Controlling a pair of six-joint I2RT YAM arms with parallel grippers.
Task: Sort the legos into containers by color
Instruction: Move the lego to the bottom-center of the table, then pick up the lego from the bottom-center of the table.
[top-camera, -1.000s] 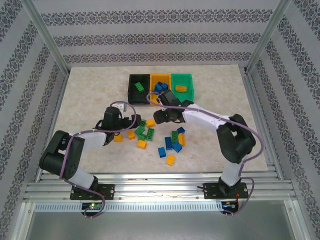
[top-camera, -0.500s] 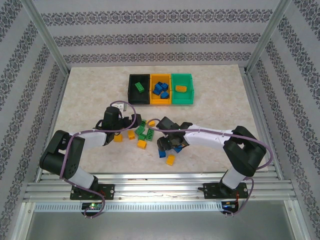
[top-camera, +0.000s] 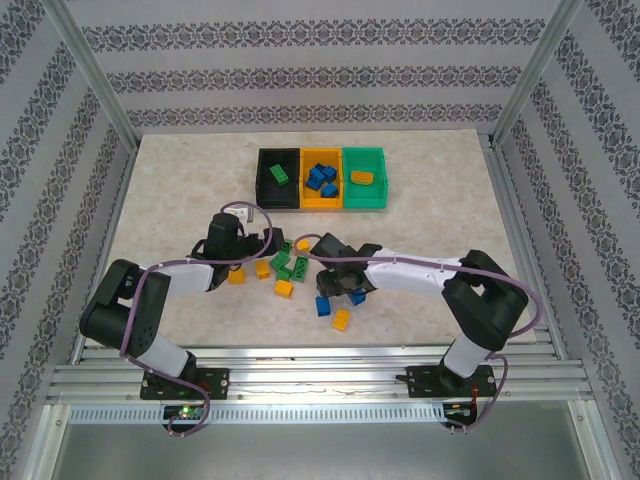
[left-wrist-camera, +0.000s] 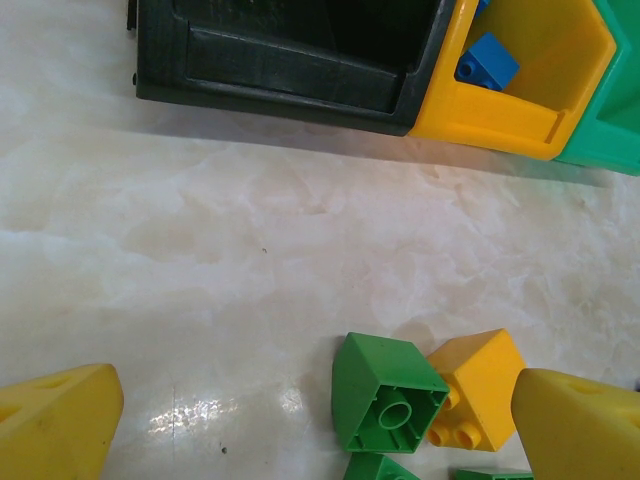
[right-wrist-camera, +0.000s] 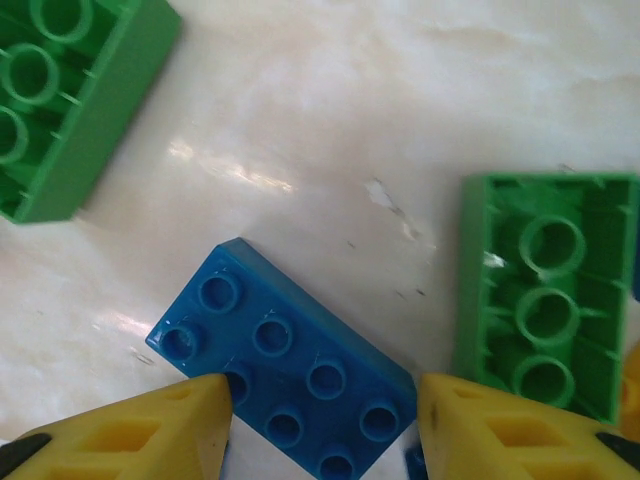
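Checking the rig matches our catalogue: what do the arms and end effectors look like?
The left arm and right arm have black joints and white links, each with a purple cable. The end effector fingers are yellow wedges.

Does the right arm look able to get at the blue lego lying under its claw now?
Probably yes: the right claw flanks the blue lego, and nothing covers it. The upturned green lego lies close beside one finger.
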